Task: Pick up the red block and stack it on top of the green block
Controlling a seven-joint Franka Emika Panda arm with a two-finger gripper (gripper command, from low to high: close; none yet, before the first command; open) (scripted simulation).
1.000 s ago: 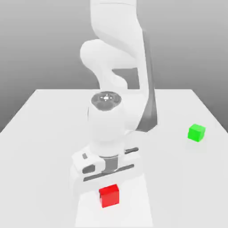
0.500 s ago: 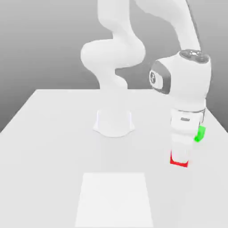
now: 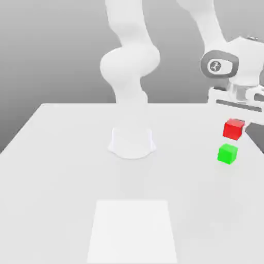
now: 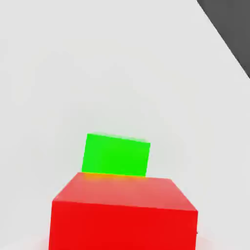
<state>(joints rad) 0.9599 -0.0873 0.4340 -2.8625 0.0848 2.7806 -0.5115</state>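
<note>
The red block [image 3: 232, 131] hangs in the air at the exterior view's right, just above and slightly behind the green block [image 3: 227, 153], not touching it. My gripper [image 3: 236, 122] is shut on the red block from above, under the white hand. The green block rests on the white table [image 3: 62, 170]. In the hand view the red block [image 4: 122, 215] is close up, and the green block [image 4: 116, 155] lies beyond it on the table.
The arm's round white base [image 3: 132, 142] stands at the table's middle back. A brighter white rectangle [image 3: 133, 232] marks the table's front. The table's edge at the exterior view's right runs close to the green block.
The arm swung from the table's front to the exterior view's right with the red block, then carried it on through the air to above the green block.
</note>
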